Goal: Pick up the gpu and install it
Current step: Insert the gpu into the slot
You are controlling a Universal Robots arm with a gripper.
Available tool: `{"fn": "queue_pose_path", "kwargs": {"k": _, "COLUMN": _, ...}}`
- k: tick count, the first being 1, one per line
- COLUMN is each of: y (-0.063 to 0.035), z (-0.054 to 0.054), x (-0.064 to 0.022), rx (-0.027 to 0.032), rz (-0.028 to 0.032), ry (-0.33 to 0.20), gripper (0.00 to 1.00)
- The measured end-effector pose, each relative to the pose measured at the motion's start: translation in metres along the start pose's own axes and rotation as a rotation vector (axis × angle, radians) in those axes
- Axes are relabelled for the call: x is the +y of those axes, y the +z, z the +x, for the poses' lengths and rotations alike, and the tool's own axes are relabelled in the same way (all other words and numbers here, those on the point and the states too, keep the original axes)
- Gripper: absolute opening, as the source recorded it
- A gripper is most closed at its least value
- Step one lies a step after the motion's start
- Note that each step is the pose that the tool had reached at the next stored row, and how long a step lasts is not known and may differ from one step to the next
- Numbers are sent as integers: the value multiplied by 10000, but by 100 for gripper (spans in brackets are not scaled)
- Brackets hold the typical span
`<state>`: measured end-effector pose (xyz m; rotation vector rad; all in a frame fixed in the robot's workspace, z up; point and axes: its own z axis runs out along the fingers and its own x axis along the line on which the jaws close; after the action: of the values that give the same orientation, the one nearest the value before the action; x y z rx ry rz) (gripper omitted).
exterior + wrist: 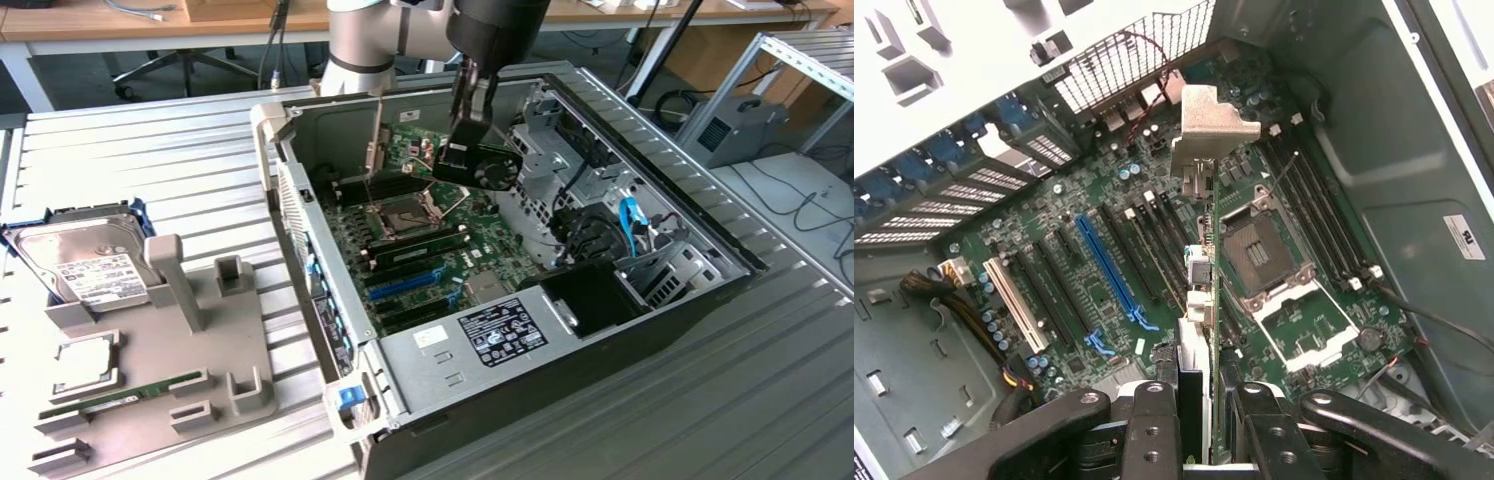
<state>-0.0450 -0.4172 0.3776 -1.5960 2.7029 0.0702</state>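
arm (pixel 360 40) hangs in from 12 o'clock, wrist (pixel 494 30) aimed straight down, claw (pixel 1199 410) pinched tight on the gpu (pixel 1199 270).

Arm (pixel 360 40): fat round tube, pale silver-grey, smooth, with a dark ring around its lower end. Wrist section (pixel 497 22): black, glossy, cylindrical. Gripper (pixel 463 148): black, slimmer than the wrist section, hard-edged. Fingers (pixel 1152 432): matte black blocks, flat-faced, squared. Outer links (pixel 1059 425): black curved bars with rounded ends. Screw heads (pixel 1092 398): round, dark, dull sheen, one atop each finger and link, four in a row.
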Motion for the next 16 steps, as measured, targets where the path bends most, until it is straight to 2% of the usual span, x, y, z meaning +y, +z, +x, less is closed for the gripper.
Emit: {"fn": "queue_pose_path", "kwargs": {"k": 16, "y": 1, "z": 0, "x": 0, "rx": 12, "rz": -8, "ry": -336, "gripper": 26}}
